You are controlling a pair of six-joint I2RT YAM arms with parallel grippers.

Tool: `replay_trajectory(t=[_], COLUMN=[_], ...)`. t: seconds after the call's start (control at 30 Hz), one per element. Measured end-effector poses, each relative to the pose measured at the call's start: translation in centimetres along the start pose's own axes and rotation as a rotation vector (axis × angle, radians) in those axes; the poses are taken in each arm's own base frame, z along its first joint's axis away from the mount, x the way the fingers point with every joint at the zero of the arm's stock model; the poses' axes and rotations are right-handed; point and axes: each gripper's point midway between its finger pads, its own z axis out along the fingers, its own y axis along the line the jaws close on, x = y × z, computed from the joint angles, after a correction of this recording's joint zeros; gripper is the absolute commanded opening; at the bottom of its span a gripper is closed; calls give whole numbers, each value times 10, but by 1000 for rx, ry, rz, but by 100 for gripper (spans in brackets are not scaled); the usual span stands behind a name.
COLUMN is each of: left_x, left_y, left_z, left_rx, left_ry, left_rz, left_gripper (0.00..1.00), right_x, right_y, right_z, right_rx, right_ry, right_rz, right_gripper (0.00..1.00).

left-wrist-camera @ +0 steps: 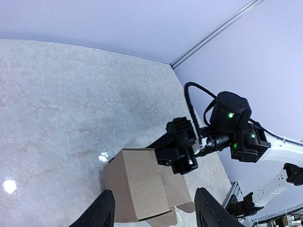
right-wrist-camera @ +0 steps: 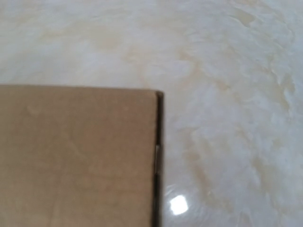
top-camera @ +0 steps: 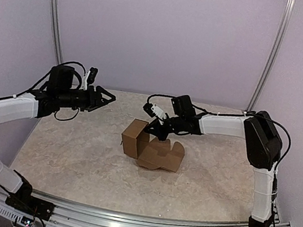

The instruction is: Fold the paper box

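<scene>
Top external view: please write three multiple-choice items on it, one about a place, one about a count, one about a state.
1. Where is the brown cardboard box?
A) near the middle of the pale marbled table
B) at the far left corner
C) off the table
2. How many grippers touch it?
A) none
B) one
C) two
3. The black left gripper is:
A) shut on the box
B) shut, empty
C) open

Answers: 1 A, it sits centrally; 2 B, only the black right gripper, shut, pinches its top edge; 3 C, its fingers stand apart, away from the box.
</scene>
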Motion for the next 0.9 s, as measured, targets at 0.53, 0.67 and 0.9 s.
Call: replay_trajectory(t=[0.53,0.67,0.9], left_x=[139,154,153], left_y=[74,74,73], left_z=[74,83,87], left_rx=[-97,-90,-78], left_ry=[263,289,279], left_rz=[-130,-140,-141], left_gripper=[49,49,49], right_x=[54,63,77], right_y=[70,75,93], right_z=[-61,-78,-98], right_rx=[-22,6,66], right_ry=[506,637,846], right_rz=[-22,-54,-210], right_gripper=[3,4,8])
